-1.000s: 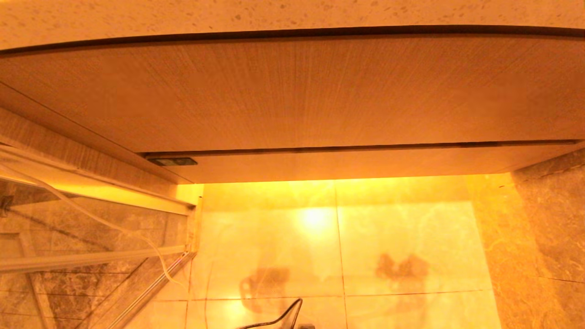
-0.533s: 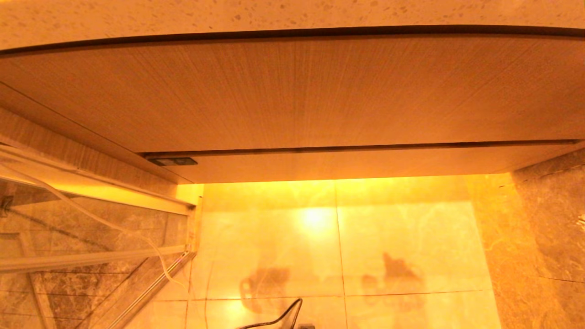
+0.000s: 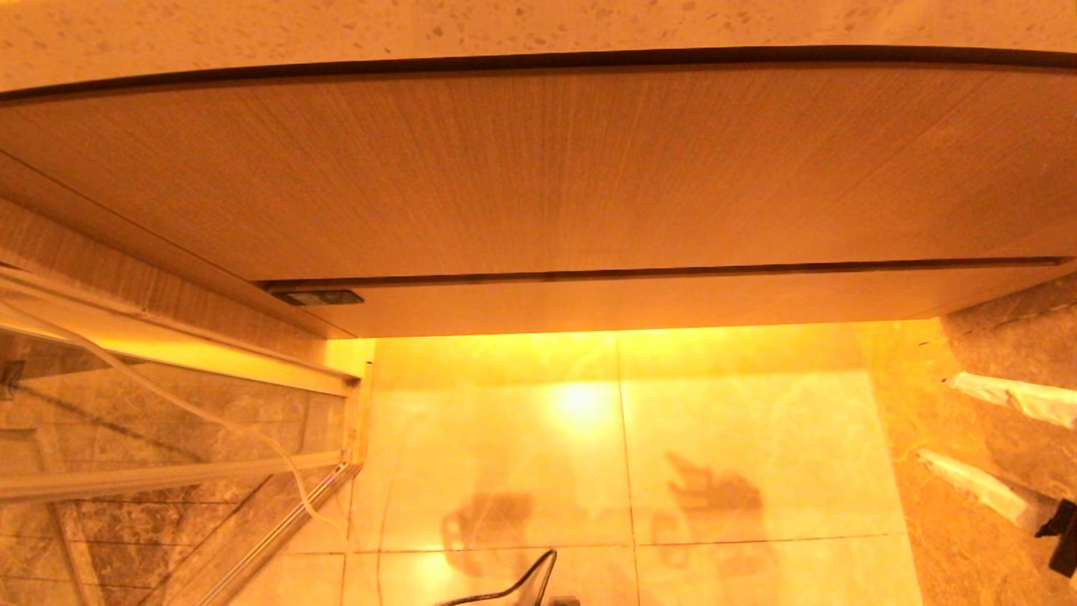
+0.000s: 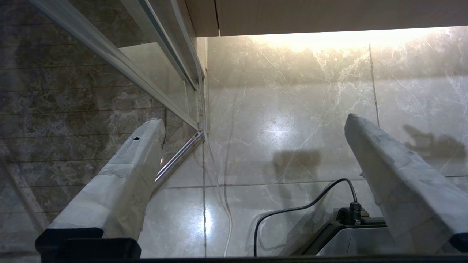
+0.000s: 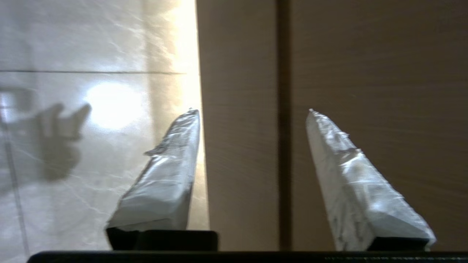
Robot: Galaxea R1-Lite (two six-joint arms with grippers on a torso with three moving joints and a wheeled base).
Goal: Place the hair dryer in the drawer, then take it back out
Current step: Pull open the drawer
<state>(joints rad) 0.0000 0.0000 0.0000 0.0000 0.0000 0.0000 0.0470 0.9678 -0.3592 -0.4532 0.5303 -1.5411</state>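
The drawer point(image 3: 639, 305) is the narrow light-wood front under the taller wood-grain panel point(image 3: 538, 168), and it is shut. The hair dryer is out of view. My right gripper point(image 3: 936, 418) comes in at the right edge of the head view, open, with its white-wrapped fingers pointing left toward the cabinet. In the right wrist view, the right gripper point(image 5: 252, 110) is empty, and the drawer front point(image 5: 237, 146) and the dark seam above it show between its fingers. My left gripper point(image 4: 254, 117) hangs open and empty over the floor.
A speckled countertop point(image 3: 505, 25) runs above the panel. A glass partition with metal frame point(image 3: 168, 475) and a white cord point(image 3: 210, 412) stand at the left. Glossy marble floor point(image 3: 589, 438) lies below. A black cable point(image 3: 526, 585) rises from the robot base point(image 4: 351, 233).
The right gripper has come into the head view at the right edge. Its shadow on the floor tiles has shifted left and changed shape. Drawer and panel have not moved.
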